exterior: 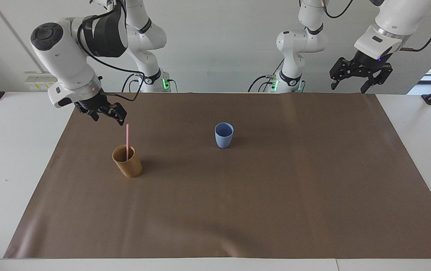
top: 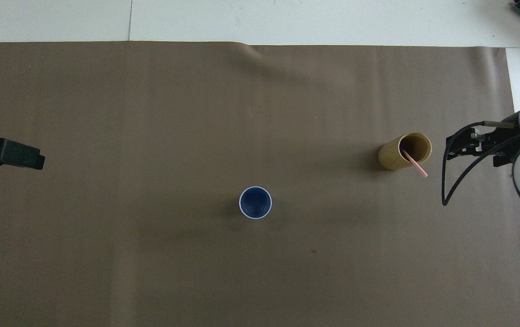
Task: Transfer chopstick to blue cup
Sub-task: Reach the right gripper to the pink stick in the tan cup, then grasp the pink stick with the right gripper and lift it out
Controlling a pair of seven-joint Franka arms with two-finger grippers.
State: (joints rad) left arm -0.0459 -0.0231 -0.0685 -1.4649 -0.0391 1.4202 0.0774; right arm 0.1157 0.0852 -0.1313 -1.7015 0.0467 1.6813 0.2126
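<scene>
The pale pink chopstick [exterior: 127, 138] [top: 417, 165] stands leaning in a mustard-brown cup [exterior: 127, 165] [top: 398, 154] toward the right arm's end of the table. The blue cup [exterior: 224, 135] [top: 255, 202] stands upright and empty near the mat's middle. My right gripper [exterior: 109, 119] [top: 454, 148] hangs open with nothing in it, just above and beside the chopstick's top end, not touching it. My left gripper [exterior: 349, 87] [top: 26, 156] waits open and empty, high over the mat's edge at the left arm's end.
A brown mat [exterior: 260, 195] covers most of the white table [exterior: 8, 158]. A black cable [top: 450, 181] loops down from the right arm's wrist. Only the two cups stand on the mat.
</scene>
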